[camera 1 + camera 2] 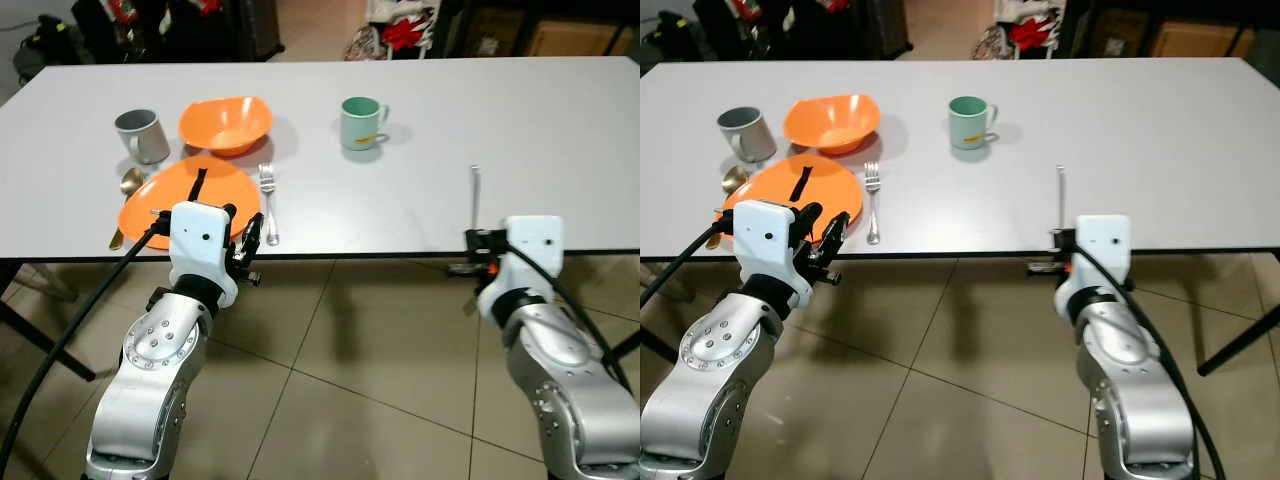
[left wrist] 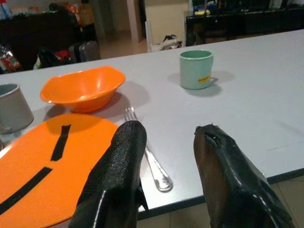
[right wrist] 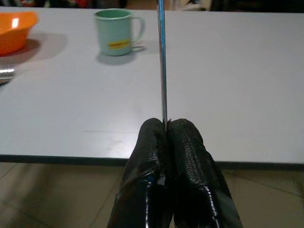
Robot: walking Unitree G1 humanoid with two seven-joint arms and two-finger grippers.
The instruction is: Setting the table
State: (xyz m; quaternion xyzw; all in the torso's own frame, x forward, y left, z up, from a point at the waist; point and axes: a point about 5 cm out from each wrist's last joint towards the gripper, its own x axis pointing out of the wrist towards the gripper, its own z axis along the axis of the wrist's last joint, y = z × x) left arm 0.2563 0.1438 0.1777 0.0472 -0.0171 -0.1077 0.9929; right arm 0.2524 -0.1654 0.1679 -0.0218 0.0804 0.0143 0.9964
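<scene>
On the white table [image 1: 540, 110] lies an orange plate [image 1: 180, 200] with black strips on it. A fork [image 1: 268, 200] lies just right of the plate and a spoon [image 1: 130, 183] just left of it. Behind them stand an orange bowl [image 1: 225, 123] and a grey mug [image 1: 142, 135]; a green mug [image 1: 360, 122] stands mid-table. My left gripper [image 2: 166, 130] is open at the table's front edge, by the fork's handle. My right gripper [image 3: 166, 124] is shut on a thin silver knife [image 3: 161, 61], which points out over the table's right part.
The table's front edge runs just ahead of both wrists, with tiled floor [image 1: 360, 400] below. Dark table legs [image 1: 30, 330] slant down at the left. Bags and clutter [image 1: 400, 35] sit beyond the far edge.
</scene>
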